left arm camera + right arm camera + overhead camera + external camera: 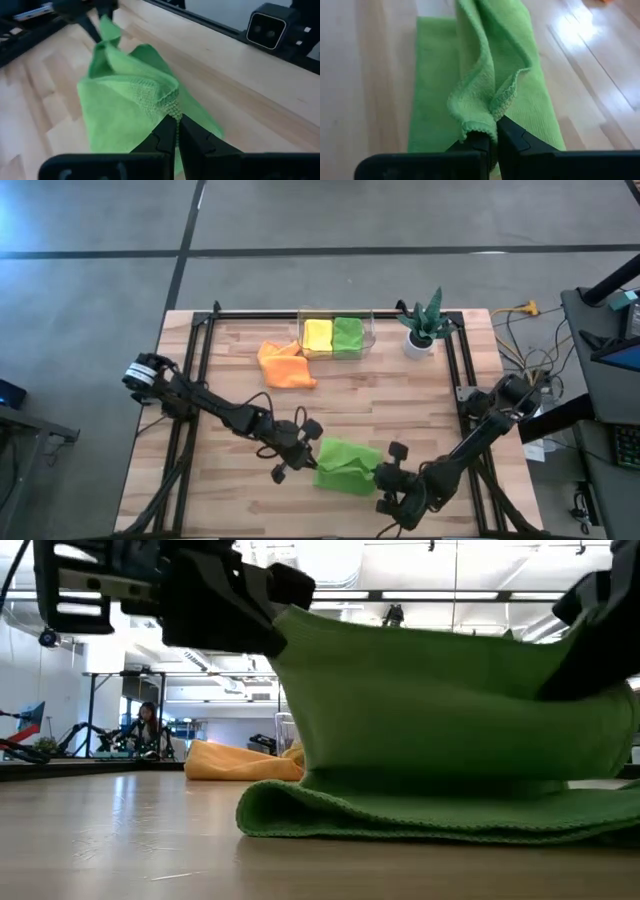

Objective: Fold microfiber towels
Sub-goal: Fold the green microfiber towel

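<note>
Bright even overhead light, glare on the table [600,45], near towel [450,720] blurred, soft shadows.

Room view: grey concrete floor [330,220] crossed by dark seams; long ceiling light strips [430,595] overhead; a dark side desk [605,350] with trailing cables [520,330]; a seated person [145,725] in the distance.

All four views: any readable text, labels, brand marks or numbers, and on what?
None readable in any view.
The green towel, orange towel, yellow towel and white plant pot carry no print.
The lab background in the low view is too blurred to tell.
</note>
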Tool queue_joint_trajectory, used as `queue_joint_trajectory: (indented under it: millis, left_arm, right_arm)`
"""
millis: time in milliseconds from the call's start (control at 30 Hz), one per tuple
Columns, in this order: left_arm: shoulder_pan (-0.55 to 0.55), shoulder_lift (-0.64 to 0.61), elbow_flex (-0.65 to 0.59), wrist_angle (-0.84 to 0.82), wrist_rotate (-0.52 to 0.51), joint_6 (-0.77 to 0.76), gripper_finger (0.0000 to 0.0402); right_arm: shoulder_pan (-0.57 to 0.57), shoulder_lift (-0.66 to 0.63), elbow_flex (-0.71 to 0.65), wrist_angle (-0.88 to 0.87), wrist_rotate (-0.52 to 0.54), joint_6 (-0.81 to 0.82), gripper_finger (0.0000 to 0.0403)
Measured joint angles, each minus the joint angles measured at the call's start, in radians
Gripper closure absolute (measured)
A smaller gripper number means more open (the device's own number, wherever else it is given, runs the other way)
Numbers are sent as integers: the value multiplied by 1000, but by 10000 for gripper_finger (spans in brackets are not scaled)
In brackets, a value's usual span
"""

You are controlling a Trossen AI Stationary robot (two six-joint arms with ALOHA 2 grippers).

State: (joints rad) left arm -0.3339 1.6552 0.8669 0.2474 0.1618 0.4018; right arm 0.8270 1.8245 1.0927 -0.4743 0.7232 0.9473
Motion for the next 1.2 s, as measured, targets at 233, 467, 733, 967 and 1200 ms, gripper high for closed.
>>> queue_joint_trajectory:
  millis: [233, 467, 733, 967, 1200]
  left_arm:
    - [-8, 105, 29, 32, 11, -2, 401]
    - [-7, 180, 57, 41, 11, -3, 401]
    - [-7, 215, 67, 47, 10, -4, 401]
    - [-4, 219, 66, 43, 10, -59, 395]
    - [2, 181, 65, 45, 20, -143, 305]
  right_arm:
    - [18, 17, 33, -79, -16, 51, 394]
    - [38, 14, 22, -64, -91, 49, 394]
    - [77, 12, 18, -50, -99, 28, 394]
    - [90, 12, 0, -2, -123, 26, 394]
    - [91, 12, -1, 15, -137, 11, 394]
